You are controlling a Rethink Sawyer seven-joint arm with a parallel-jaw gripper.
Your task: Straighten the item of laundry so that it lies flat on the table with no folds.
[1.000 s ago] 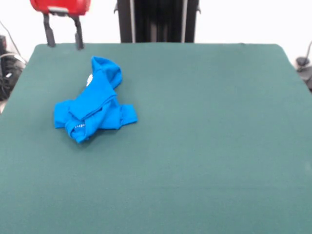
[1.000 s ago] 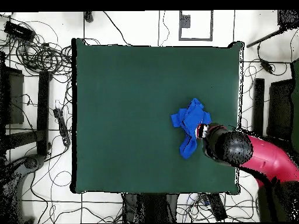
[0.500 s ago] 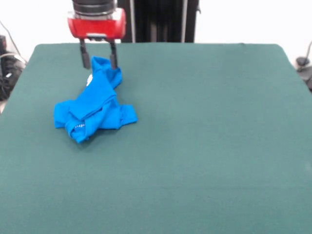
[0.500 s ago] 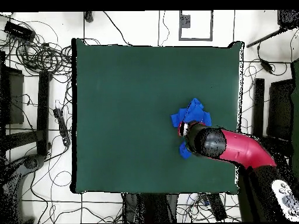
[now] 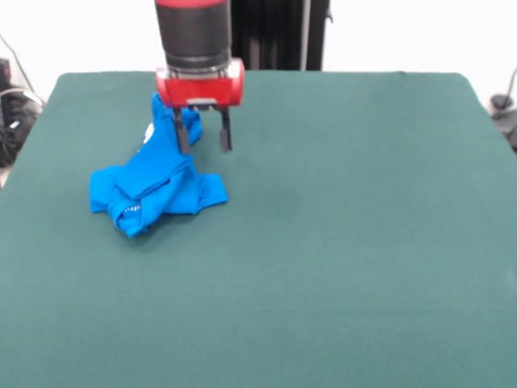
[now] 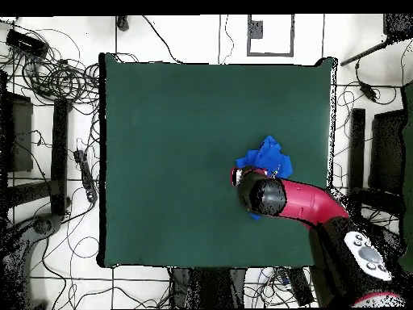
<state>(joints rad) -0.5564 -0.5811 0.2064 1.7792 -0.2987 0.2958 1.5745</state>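
From the front I see my pincer (image 5: pixel 203 141) hanging straight down on the red and black arm (image 5: pixel 194 40), its two dark fingers (image 5: pixel 181 137) spread apart with nothing between them, so it is released. One finger shows against the blue cloth at the T-shirt's (image 5: pixel 153 182) upper part; the other shows against bare green felt just beside the cloth's edge. I cannot tell from this view whether the tips touch the table (image 5: pixel 339 242) or the cloth, or hang just above them. The T-shirt lies crumpled in a bunched heap, with one band of cloth running up toward the pincer and a wider folded mass spreading below it, a sleeve or corner poking out to the side. A small white patch shows at the cloth's edge near the upper part; no lettering is readable. The heap sits in the table's far left part in the front view, near the far edge and well apart from the near edge. Looking straight down, the arm (image 6: pixel 302 206) reaches in from the lower right and its wrist covers part of the T-shirt (image 6: pixel 268 153), so only the upper lobe of blue and a sliver below the wrist show; the pincer itself is hidden under the wrist there. Cables (image 6: pixel 48 73) lie on the floor round the table (image 6: pixel 177 129).
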